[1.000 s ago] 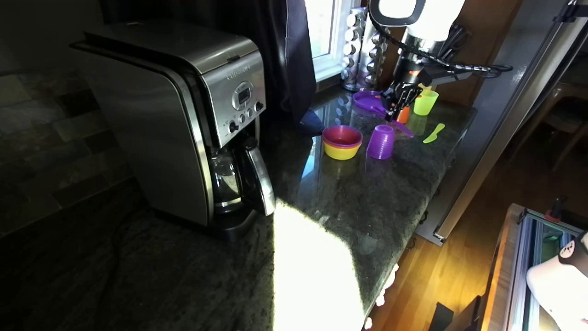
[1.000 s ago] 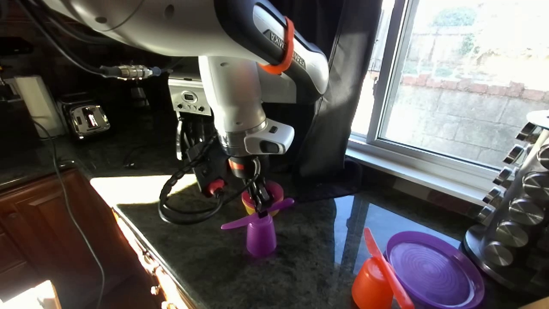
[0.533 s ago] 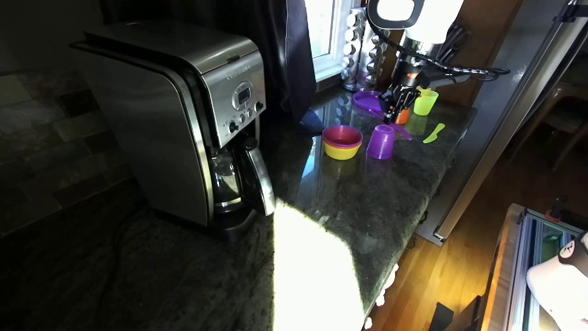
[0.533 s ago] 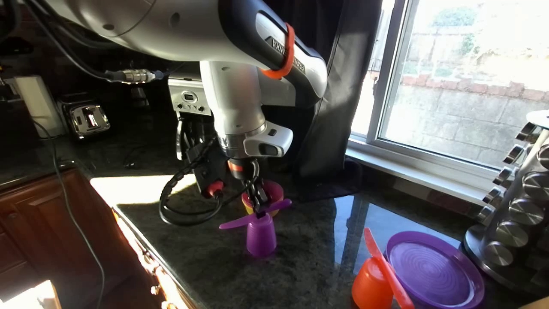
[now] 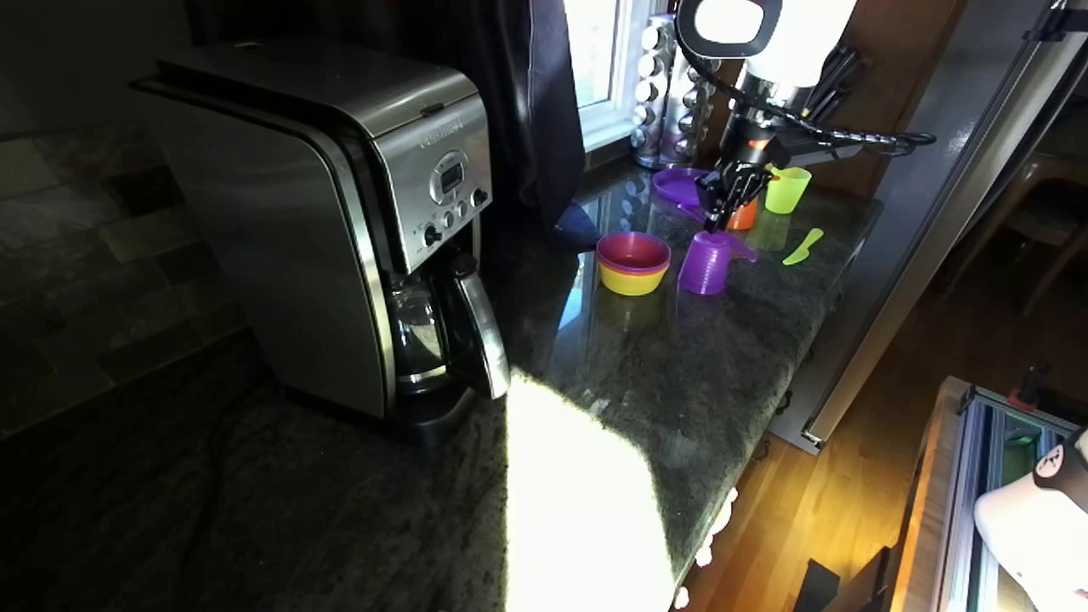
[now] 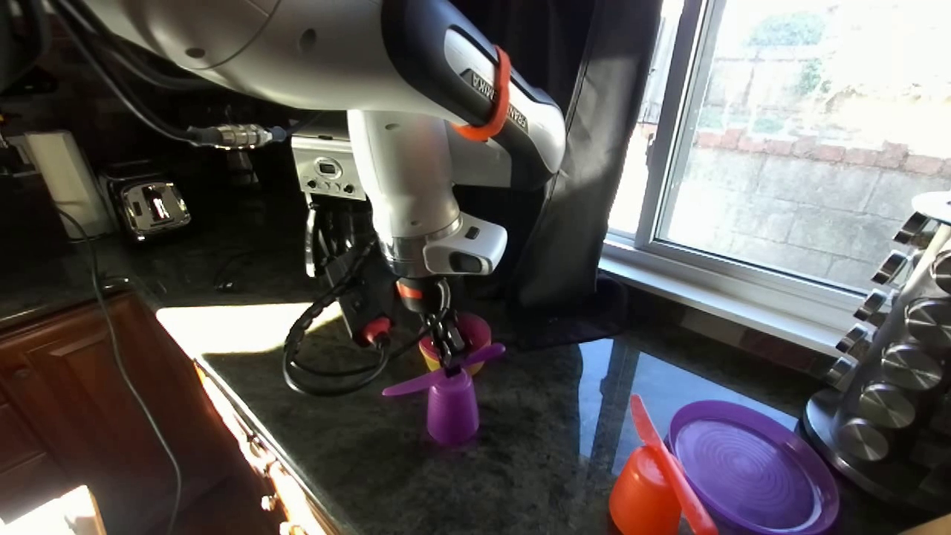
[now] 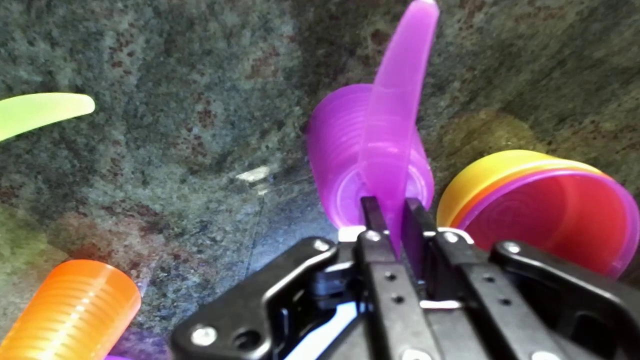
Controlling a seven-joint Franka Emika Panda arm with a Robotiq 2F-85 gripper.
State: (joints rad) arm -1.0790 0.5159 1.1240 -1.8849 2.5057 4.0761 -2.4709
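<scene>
The claw (image 7: 391, 210) is closed firmly on a purple knife (image 7: 400, 95), pinching it between two black fingers (image 7: 371, 212), so that in an exterior view one end sticks out on each side of the tips. The held knife lies right above a purple cup (image 6: 452, 420), which stands upside down on the dark stone surface (image 6: 520, 475); whether the knife touches the cup's base cannot be told. Near that cup sits a stack of bowls (image 5: 633, 280), mouths up, yellow outermost and red inside. Well apart from them, an orange cup (image 6: 640, 498) is also upside down, with an orange knife (image 6: 674, 475) lying tilted across its base, just beside a purple plate (image 6: 750, 464). Next to the plate stands a spice rack (image 6: 910, 364), near the window (image 6: 802, 171). In an exterior view a green cup (image 5: 787, 191) stands upright near the orange one, and a green knife (image 5: 803, 246) lies flat towards the edge. A coffee maker (image 5: 340, 229) stands well away from the cups, with bright sunlight falling beside it, and a dark curtain (image 6: 594, 186) hangs next to the window. A shiny toaster (image 6: 156, 206) shows in the background.
</scene>
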